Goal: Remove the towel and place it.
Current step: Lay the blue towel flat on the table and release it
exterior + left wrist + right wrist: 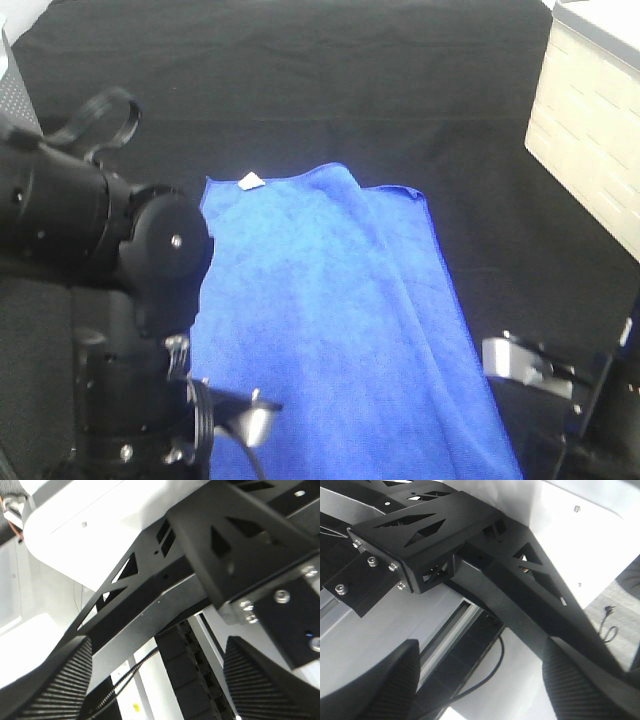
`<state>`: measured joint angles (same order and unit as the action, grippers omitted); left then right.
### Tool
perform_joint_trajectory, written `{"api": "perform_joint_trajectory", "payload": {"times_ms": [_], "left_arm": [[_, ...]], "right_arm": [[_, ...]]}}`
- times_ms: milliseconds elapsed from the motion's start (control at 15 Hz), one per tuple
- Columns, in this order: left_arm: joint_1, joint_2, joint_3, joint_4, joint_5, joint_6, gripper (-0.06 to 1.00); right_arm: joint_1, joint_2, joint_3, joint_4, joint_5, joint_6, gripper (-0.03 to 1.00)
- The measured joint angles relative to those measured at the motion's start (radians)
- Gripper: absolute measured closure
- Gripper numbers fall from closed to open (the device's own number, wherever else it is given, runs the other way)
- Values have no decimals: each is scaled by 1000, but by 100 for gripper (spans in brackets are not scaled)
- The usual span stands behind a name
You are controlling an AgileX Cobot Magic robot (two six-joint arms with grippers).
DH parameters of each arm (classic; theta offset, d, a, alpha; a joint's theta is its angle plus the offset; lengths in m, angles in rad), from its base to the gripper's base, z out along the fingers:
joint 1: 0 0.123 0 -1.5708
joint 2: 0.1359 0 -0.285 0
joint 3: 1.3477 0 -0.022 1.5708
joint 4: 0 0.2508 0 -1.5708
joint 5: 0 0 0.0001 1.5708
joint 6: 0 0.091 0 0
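Note:
The bright blue towel [330, 310] lies spread on the black table cloth [300, 80], running from the middle of the table to the near edge. A long fold runs down its right half, and a small white tag [250, 181] sits at its far left corner. My left arm [110, 260] stands at the near left, beside the towel's left edge. My right arm [560, 390] is at the near right, just off the towel. In both wrist views the cameras face down at the robot's frame. The left gripper [160, 690] and the right gripper [480, 690] are open with nothing between the fingers.
A pale cabinet [590, 120] stands at the far right edge of the table. A grey perforated box [15, 95] shows at the far left. Black metal brackets and white panels of the robot's frame fill both wrist views.

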<state>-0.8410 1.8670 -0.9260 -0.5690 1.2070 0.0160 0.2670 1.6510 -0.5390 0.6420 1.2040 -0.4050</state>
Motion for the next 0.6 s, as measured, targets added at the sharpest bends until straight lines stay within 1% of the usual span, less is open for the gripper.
{"api": "perform_joint_trajectory", "payload": {"times_ms": [67,200,333,467,600], "left_arm": [[0,-8,-28,21,3,0,25],[5,-10,-109,100,5,-1,25],[53,-10,-187,197,7,-22,25],[147,-10,-257,277,8,-35,25],[287,-10,-333,303,8,-27,25]], "right_arm": [[0,1,-37,-13,3,4,29],[0,1,-125,-31,4,26,29],[0,1,-229,-86,6,87,29],[-13,2,-352,-148,7,133,29],[-84,2,-474,-138,9,145,29]]}}
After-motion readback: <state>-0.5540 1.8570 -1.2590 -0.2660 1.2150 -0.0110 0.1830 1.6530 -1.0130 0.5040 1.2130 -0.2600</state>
